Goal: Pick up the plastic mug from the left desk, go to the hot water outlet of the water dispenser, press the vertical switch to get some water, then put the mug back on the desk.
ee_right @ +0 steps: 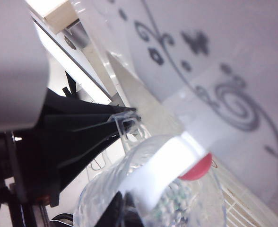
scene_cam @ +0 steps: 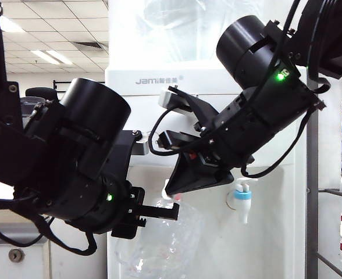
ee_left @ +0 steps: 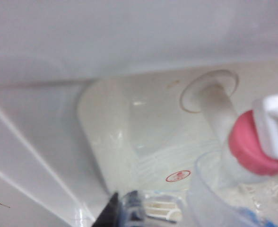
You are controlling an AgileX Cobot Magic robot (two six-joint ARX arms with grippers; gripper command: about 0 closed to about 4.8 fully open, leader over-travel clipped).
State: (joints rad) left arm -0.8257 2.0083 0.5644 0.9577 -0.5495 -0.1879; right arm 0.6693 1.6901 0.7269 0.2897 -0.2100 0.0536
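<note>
Holding the plastic mug (scene_cam: 159,241) under the hot water outlet (ee_left: 255,151), the left gripper (scene_cam: 159,212) sits low in front of the water dispenser (scene_cam: 159,81), its jaws pinched together on the mug's handle. In the left wrist view the clear rim curves just below the tap's red collar, so the mug looks well lined up to catch what falls. The right gripper (scene_cam: 188,174) has reached across from the right of the exterior view and hangs at the same tap, its jaws pressed together with nothing between them; in the right wrist view its dark fingers (ee_right: 96,127) lie just beside the vertical switch (ee_right: 165,165), the white lever above the red collar. Whether they actually bear on the lever I cannot tell, and no stream of water shows clearly in any view, though the mug's inside looks wet or beaded.

As for progress, the pick-up from the left desk (scene_cam: 20,241) and the trip to the dispenser appear done, and the arms stand in the filling posture. What remains, by my reading, is finishing the press so that some water runs, freeing the switch, drawing the mug away from the tap without tipping it, and setting it back on the desk at lower left. The blue-collared tap (scene_cam: 242,200) further right is untouched and plays no part.
</note>
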